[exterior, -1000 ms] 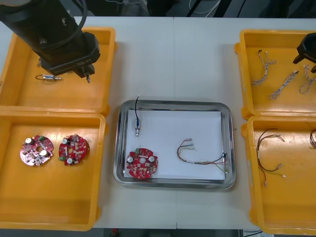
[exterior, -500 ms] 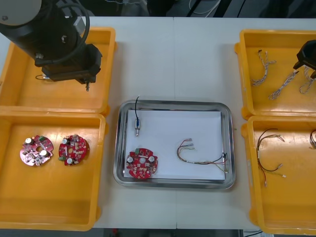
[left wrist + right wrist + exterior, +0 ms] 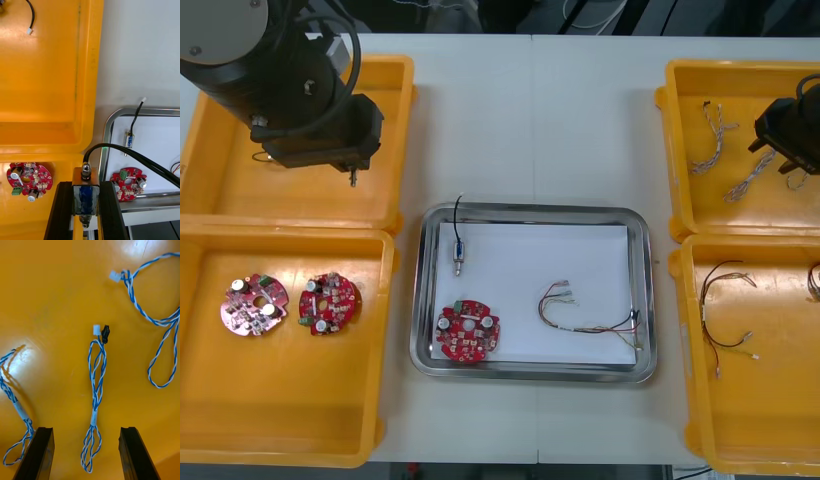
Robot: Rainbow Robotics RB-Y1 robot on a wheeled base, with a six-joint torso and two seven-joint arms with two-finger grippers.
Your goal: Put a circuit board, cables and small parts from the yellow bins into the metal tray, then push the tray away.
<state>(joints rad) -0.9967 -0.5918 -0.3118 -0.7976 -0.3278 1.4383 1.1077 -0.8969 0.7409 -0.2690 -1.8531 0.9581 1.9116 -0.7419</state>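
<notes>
**Spotter one:** Your left gripper hangs over the far-left yellow bin, at about ten o'clock from the metal tray. In your left wrist view its fingers are pinching a small metal part with a blue middle. A black lead arcs away from that part.

**Spotter two:** Your right gripper sits at two o'clock from the tray, over the far-right yellow bin. Its fingers stand spread with nothing between the pads. A twisted blue and white cable lies on the bin floor in the gap between them, touching neither finger. Two more twisted cables lie off to either side of it, apart from it.

**Spotter one:** Your tray rests on the table between the bins. Inside it a circuit board lies at seven o'clock. A second small metal part lies at ten o'clock, and its thin black wire reaches the rim. A red and yellow cable lies at four o'clock. None of the three touches another.

**Spotter two:** At eight o'clock from your tray, the near-left yellow bin holds two spare boards side by side.
</notes>
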